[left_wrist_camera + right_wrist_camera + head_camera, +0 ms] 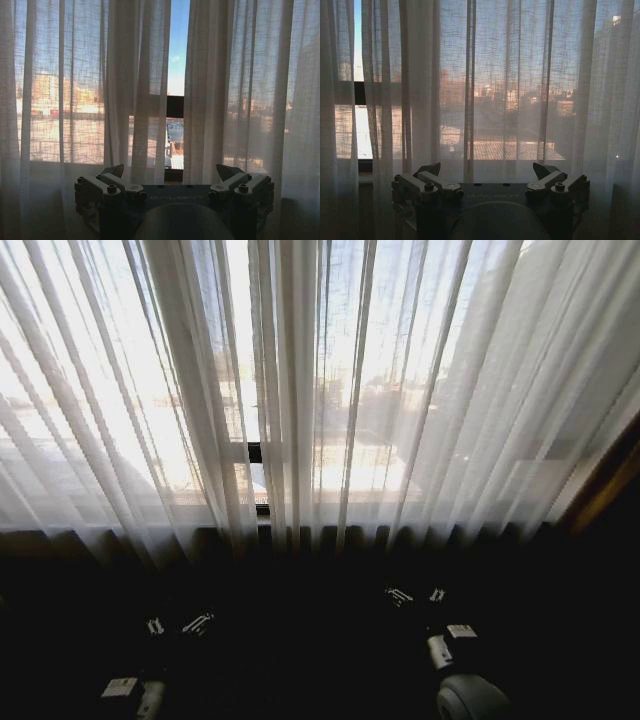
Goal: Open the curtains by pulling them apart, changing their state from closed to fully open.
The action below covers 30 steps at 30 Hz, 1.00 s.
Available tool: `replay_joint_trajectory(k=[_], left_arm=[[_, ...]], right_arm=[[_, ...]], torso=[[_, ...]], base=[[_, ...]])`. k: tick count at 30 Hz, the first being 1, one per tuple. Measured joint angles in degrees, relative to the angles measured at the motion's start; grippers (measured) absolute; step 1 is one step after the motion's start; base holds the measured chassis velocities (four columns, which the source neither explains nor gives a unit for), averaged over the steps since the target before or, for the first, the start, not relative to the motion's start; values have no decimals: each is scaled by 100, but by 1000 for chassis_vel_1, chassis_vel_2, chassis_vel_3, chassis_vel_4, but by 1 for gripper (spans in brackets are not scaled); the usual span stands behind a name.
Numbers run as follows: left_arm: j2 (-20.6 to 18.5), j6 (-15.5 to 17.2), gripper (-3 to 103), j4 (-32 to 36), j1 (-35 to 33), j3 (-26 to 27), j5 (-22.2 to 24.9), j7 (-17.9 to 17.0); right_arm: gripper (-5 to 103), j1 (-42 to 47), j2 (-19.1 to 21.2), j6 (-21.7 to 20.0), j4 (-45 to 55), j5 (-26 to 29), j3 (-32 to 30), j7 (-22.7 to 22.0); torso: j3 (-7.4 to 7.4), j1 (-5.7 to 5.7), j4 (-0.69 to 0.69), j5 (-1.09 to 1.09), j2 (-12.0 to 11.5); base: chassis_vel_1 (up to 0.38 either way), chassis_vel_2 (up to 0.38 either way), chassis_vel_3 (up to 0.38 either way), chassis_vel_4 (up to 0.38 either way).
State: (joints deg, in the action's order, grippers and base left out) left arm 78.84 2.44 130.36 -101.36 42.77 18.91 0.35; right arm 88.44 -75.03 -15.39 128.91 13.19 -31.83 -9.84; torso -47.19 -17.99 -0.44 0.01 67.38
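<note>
Before sheer pleated curtains (400,390): left gripper (170,172), right gripper (486,170) spread wide, empty.

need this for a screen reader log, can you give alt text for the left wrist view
Sheer white curtains hang nearly closed over a bright window, with a narrow gap between the two panels showing blue sky, rooftops and a dark window frame bar. In the foreground, the left end effector sits open, short of the fabric and touching nothing.

The curtains (330,390) hang ahead, left gripper (176,624) and right gripper (417,595) below.
</note>
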Motion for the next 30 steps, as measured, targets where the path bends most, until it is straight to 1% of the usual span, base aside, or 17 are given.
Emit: replay_joint_trajectory(k=[18,30], left_arm=[[47,-10,100,51,-3,-31,4,35],[77,-117,100,55,-93,-47,-21,52]], right_arm=[[100,-2,-52,31,1,0,7,-24],[100,-23,-70,73,1,-13,19,19]], torso=[[0,0,0,0,0],[0,0,0,0,0]], base=[[0,0,0,0],[0,0,0,0]])
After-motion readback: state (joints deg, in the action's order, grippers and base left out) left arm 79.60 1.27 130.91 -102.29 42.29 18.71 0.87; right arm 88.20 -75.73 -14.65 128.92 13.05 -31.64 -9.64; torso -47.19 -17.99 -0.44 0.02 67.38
